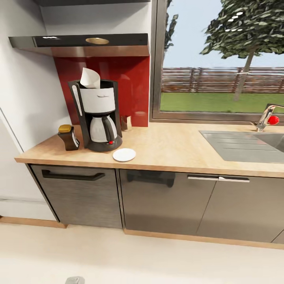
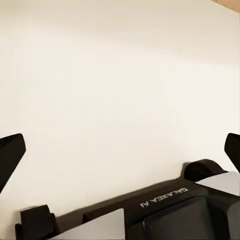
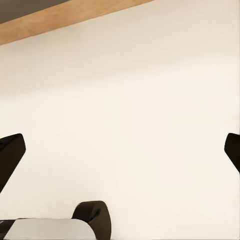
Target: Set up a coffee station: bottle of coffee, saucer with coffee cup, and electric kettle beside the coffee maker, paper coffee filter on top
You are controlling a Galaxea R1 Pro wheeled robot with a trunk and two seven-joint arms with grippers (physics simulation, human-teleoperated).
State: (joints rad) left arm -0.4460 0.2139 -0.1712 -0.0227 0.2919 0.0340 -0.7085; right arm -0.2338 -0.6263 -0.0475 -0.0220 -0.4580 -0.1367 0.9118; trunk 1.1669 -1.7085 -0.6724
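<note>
In the head view the wooden surface (image 1: 169, 148) runs across the kitchen, and the task's things are gathered toward its 9 o'clock end. Farthest toward 9 o'clock stands the bottle of coffee (image 1: 68, 137), dark with a yellow cap, upright and just beside the coffee maker (image 1: 98, 114). The coffee maker stands upright against the red backsplash (image 1: 130, 86), its carafe seated in the base, under the range hood (image 1: 81, 44). A white paper coffee filter (image 1: 90, 78) sticks up out of its top, leaning a little toward 11 o'clock. At 5 o'clock from the coffee maker's base lies the white saucer (image 1: 124, 154), flat on the surface, just beside the base and near the front edge, with nothing on it. Behind the coffee maker, at its 3 o'clock, a small brown object shows against the backsplash, too hidden to name. Further toward 3 o'clock the window (image 1: 221, 59) looks onto grass, a fence and a tree, and below it the sink (image 1: 244, 144) with its faucet (image 1: 266, 117) is set into the surface. Grey cabinet doors (image 1: 165, 205) run beneath.

The left gripper (image 2: 120, 150) hangs over pale floor (image 2: 120, 80), its dark fingertips (image 2: 11, 152) spread wide and released, nothing between them. The right gripper (image 3: 120, 150) is likewise spread and released over the floor, with a wooden baseboard strip (image 3: 70, 21) beyond.
</note>
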